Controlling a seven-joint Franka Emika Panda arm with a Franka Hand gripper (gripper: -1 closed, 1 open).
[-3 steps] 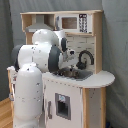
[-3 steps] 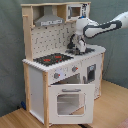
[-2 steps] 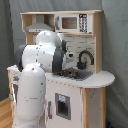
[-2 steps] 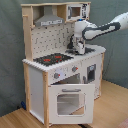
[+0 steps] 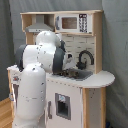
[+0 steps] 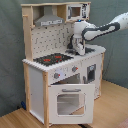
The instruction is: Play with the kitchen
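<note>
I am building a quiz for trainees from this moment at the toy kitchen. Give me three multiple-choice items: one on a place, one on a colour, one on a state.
1. In the second exterior view, where is the end effector?
A. Over the sink side of the counter
B. Inside the oven
C. On top of the hood

2. What colour is the faucet?
A. White
B. Black
C. Red

3. How does the oven door stand?
A. Removed
B. Fully shut
C. Swung partly open

Answers: 1 A, it hangs beside the stovetop, above the counter; 2 B, a dark arch over the sink; 3 C, it juts out from the kitchen.
</note>
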